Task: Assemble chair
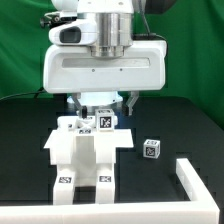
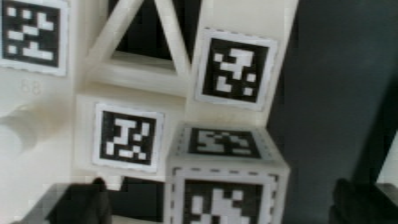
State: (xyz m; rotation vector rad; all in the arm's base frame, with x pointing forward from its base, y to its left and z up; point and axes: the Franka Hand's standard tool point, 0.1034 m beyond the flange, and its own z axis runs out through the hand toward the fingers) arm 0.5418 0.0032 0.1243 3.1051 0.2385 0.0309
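Note:
The chair (image 1: 88,155) is a white blocky assembly with tag markers, standing in the middle of the black table. A small tagged part (image 1: 104,121) sits at its far top end. My gripper (image 1: 103,108) hangs right over that end, jaws wide apart on either side of it. In the wrist view the dark fingers (image 2: 80,200) flank a tagged white block (image 2: 224,198) with gaps on both sides, so the gripper (image 2: 228,205) is open and holds nothing. More tagged chair faces (image 2: 235,66) fill the wrist view beyond.
A small loose white tagged cube (image 1: 150,149) lies on the table at the exterior view's right of the chair. A white L-shaped rail (image 1: 196,180) runs along the lower right corner. A green wall stands behind the arm.

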